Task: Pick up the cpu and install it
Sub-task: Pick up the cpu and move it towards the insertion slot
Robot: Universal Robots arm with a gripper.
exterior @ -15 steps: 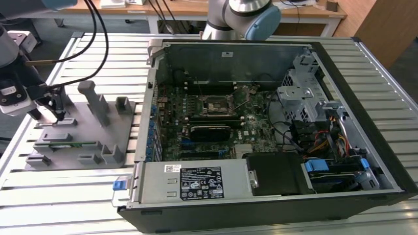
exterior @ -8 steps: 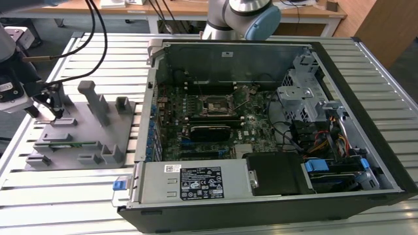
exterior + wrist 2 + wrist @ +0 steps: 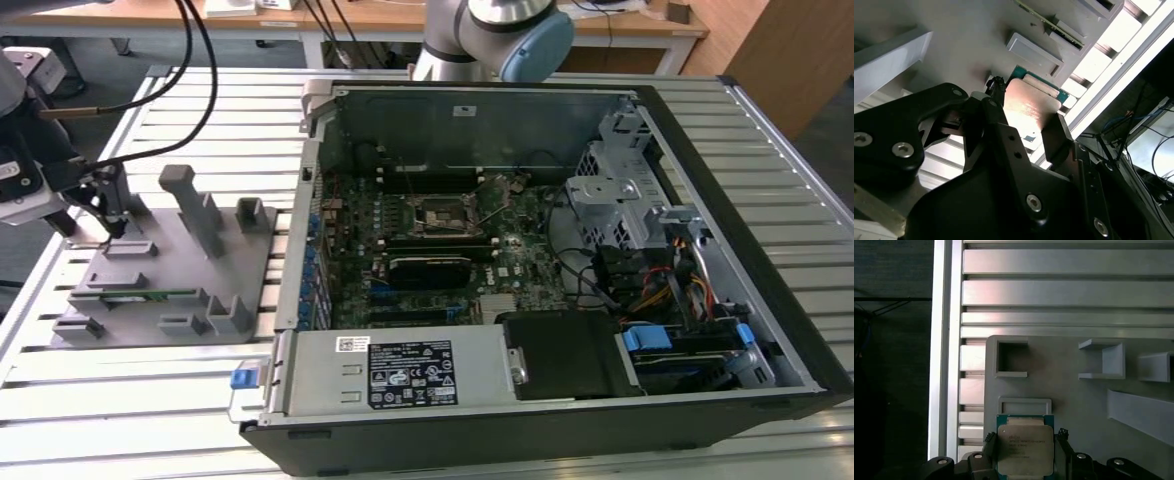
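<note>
End effector (image 3: 1025,441) grips the cpu (image 3: 1024,455) by two edges at the grey fixture (image 3: 1079,410), 9 o'clock of the computer case (image 3: 534,125); thin edge hold, chip may tilt or slip

Open computer case (image 3: 494,125) (lid off), grey fixture tray (image 3: 167,262), slatted table (image 3: 120,400).

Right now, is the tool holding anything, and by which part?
Yes: the cpu, clamped in the tool by two opposite side edges.
</note>
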